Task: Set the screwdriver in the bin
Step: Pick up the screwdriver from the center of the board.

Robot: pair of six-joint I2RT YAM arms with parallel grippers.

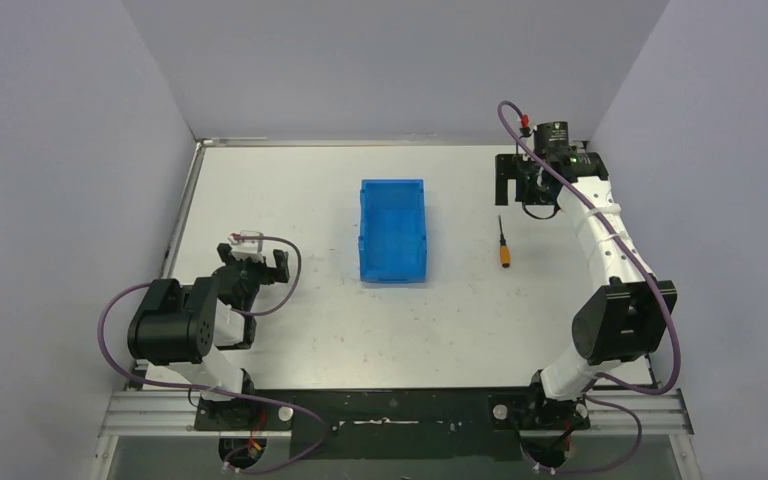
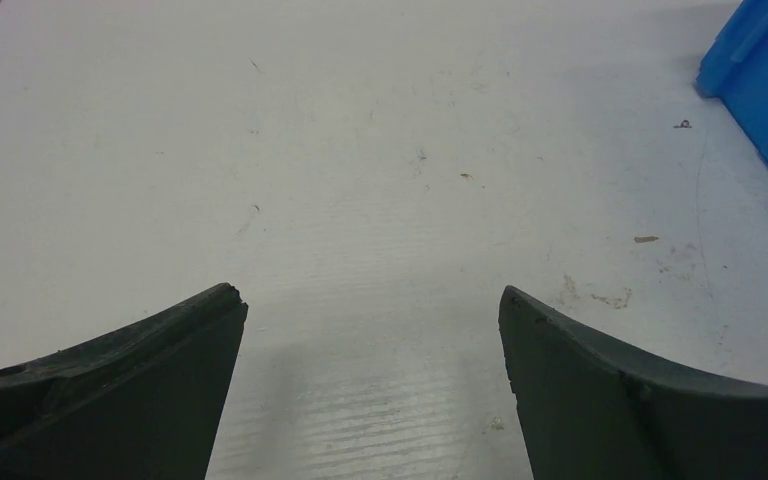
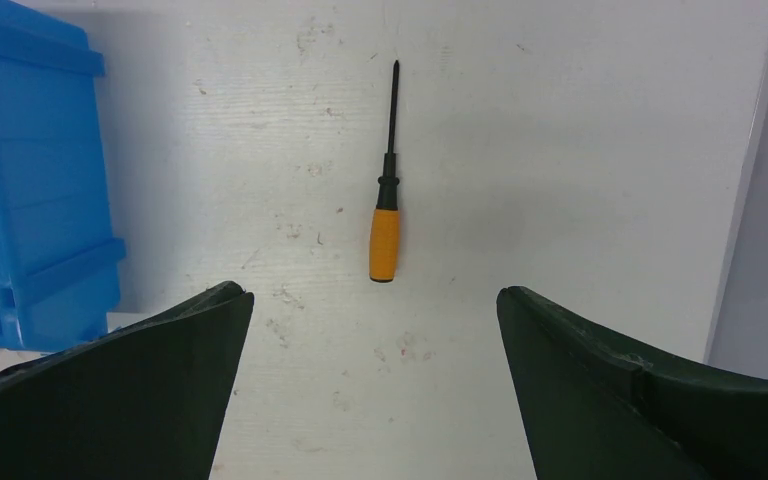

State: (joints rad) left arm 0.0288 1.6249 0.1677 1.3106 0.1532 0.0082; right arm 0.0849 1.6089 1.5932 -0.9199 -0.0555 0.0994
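Nothing of the task is done yet. The right arm reaches out over the far part of the bench, and its right fingers (image 3: 120, 400) stand spread wide apart and released, with nothing between them. The left arm sits folded close to its base. Its left fingers (image 2: 110, 400) are likewise parted and empty over bare surface.

The bright blue rectangular plastic bin (image 1: 393, 235), open-topped with sloped walls, holds nothing that can be seen. It stands off to one side of the right fingers, beyond the one on the left of the right wrist view. From the left fingers only its corner shows, ahead and to the right.

The small screwdriver (image 3: 385, 235), with a short orange handle and a thin black shaft, lies flat on the bench ahead of the right fingers. It sits roughly on the line that runs out between them, clear of both. Its handle end is nearer the fingers and its tip points away.

By my reading, the whole job is left: lowering onto the handle, closing, carrying it sideways to the bin and letting go.

Plain pale grey walls (image 1: 380, 60) enclose the space on three sides. The flat white bench (image 1: 310, 320) is matte and faintly ribbed in the wrist views. Scattered across it are small scuffs, dark specks and a few brownish stains, mostly around the screwdriver and ahead of the left fingers.
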